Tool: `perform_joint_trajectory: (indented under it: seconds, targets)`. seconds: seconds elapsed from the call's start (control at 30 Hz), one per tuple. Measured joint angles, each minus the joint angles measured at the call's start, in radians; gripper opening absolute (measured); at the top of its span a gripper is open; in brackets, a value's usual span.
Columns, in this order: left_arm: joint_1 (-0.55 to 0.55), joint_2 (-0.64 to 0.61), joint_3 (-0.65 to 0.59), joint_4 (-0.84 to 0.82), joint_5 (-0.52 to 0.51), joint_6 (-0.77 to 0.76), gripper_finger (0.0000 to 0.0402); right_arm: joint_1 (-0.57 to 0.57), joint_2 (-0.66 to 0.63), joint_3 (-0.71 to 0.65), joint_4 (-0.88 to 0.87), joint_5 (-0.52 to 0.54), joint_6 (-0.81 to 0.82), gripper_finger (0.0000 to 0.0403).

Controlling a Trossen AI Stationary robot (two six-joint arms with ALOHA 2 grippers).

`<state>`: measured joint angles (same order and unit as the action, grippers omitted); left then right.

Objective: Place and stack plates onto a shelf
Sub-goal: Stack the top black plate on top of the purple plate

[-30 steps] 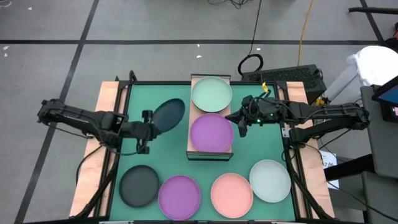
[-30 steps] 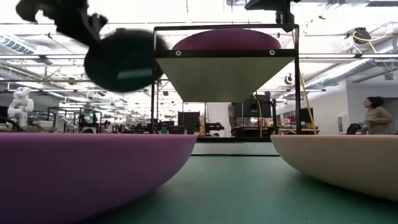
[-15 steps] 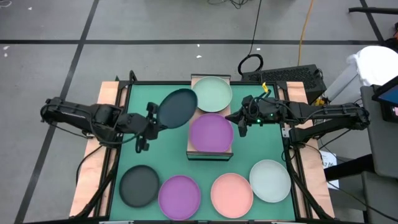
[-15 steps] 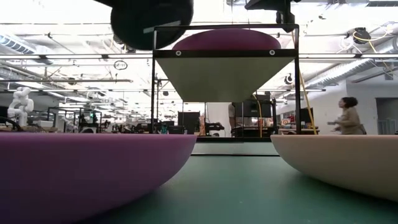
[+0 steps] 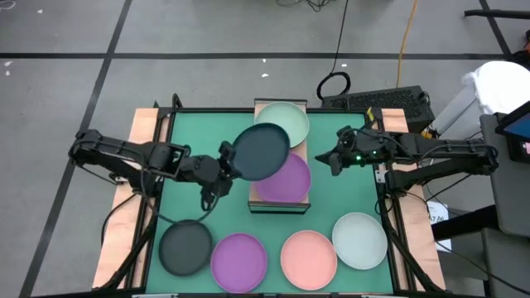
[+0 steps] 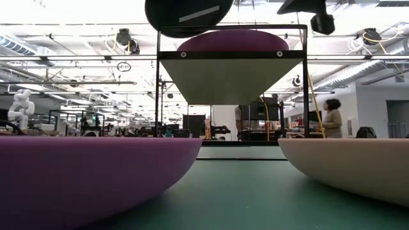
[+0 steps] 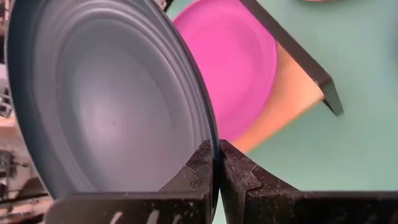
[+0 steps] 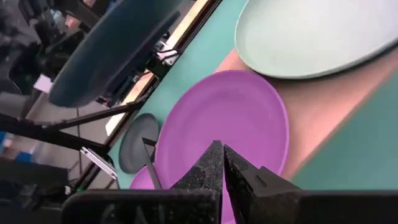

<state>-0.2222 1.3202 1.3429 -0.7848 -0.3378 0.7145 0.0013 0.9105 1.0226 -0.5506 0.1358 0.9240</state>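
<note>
My left gripper (image 5: pixel 225 161) is shut on a dark grey plate (image 5: pixel 261 151), which hangs in the air over the shelf (image 5: pixel 258 108). From above it overlaps the purple plate (image 5: pixel 290 180) and the pale green plate (image 5: pixel 286 122) that lie on the light wooden shelf. The low view shows the dark plate (image 6: pixel 188 13) above the purple one (image 6: pixel 231 39). My right gripper (image 5: pixel 331 159) is shut and empty, raised just right of the shelf; its wrist view has the fingertips (image 8: pixel 222 158) over the purple plate (image 8: pixel 236 118). My left gripper (image 7: pixel 217 163) pinches the dark grey plate's rim (image 7: pixel 210 134) between its two fingers, one on the hollow side and one on the underside. The fingers slant down from the table's left. The plate is lifted clear and tilted, reaching out past the fingers over the shelf.
Along the green mat's near edge lie a dark grey plate (image 5: pixel 185 247), a purple plate (image 5: pixel 239 261), a pink plate (image 5: pixel 308 258) and a whitish-blue plate (image 5: pixel 359 240). The shelf stands on thin black legs (image 6: pixel 157 96). A person (image 6: pixel 332 118) stands in the room beyond the table.
My left gripper has carried the dark grey plate toward the table's right and upward, from left of the shelf to over it, still shut on the rim. My right gripper has drawn back a little to the right, away from the shelf.
</note>
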Motion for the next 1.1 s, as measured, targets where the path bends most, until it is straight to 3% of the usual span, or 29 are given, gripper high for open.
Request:
perform_joint_trajectory:
  seconds: [0.33,0.8,1.1]
  targets:
    - [-0.004,0.089,0.043,0.064,0.154,0.053,0.0010,0.000,-0.040,0.000,-0.073,-0.001,0.041,0.0000]
    - [-0.003,0.183,0.043,0.113,0.260,0.096,0.0010,0.000,-0.040,0.000,-0.087,-0.007,0.032,0.0000]
    - [0.031,0.216,0.043,0.150,0.261,0.105,0.0025,0.000,-0.040,0.000,-0.090,-0.008,0.006,0.0000]
